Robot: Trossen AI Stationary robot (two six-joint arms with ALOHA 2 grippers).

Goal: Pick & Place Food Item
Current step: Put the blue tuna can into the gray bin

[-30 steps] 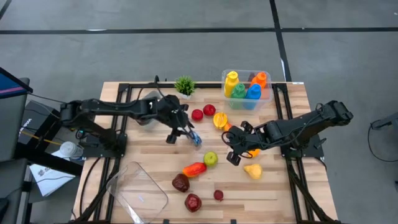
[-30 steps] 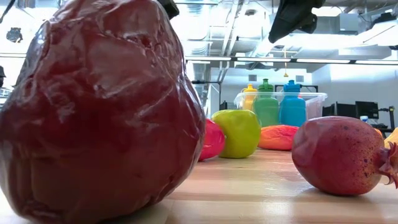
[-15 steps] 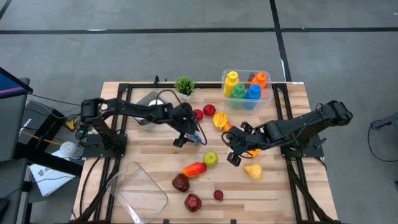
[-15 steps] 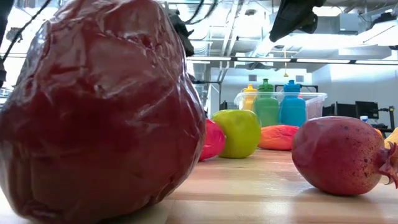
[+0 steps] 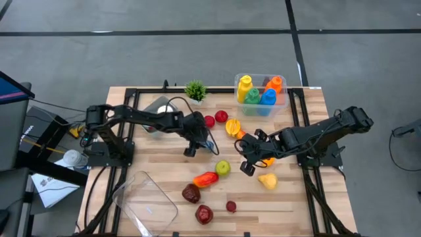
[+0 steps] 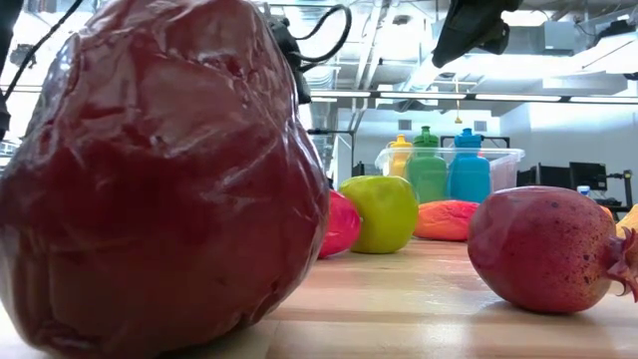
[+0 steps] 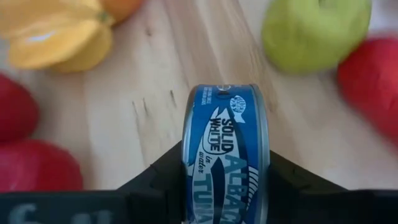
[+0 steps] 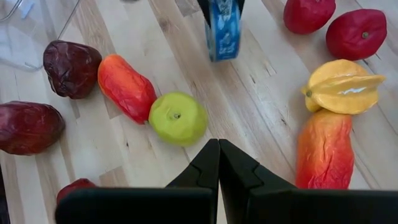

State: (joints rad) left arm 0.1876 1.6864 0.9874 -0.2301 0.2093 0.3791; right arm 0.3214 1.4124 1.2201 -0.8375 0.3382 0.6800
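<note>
A blue tuna can [image 7: 227, 155] stands on its edge between the fingers of my left gripper [image 5: 201, 141], near the table's middle. It also shows in the right wrist view as a blue can [image 8: 224, 28]. A green apple [image 5: 223, 168] and a red-orange fruit [image 5: 205, 178] lie on the wood nearer the front edge. My right gripper [image 5: 245, 166] hangs shut over the table to the right of the apple and touches nothing. My left gripper pinches the tuna can between its two fingers, one on each flat face [image 7: 186, 180]. The fingers [image 8: 205, 7] come from above, pointing down. The can stands on edge with its label rim facing the wrist camera. Whether its lower rim touches the wood cannot be told.
A starfruit [image 5: 232, 126] and two red apples [image 5: 208, 121] lie behind the can. A clear bin of bottles [image 5: 261, 92] stands at the back, just right of centre. Dark red fruits [image 5: 191, 193], a pomegranate [image 5: 204, 214], a yellow pear [image 5: 267, 180] and a clear tray [image 5: 146, 201] fill the front.
My left arm has come down toward the table, and its gripper has just closed on the can. In the low view the arm has come down into sight behind the big red fruit.
</note>
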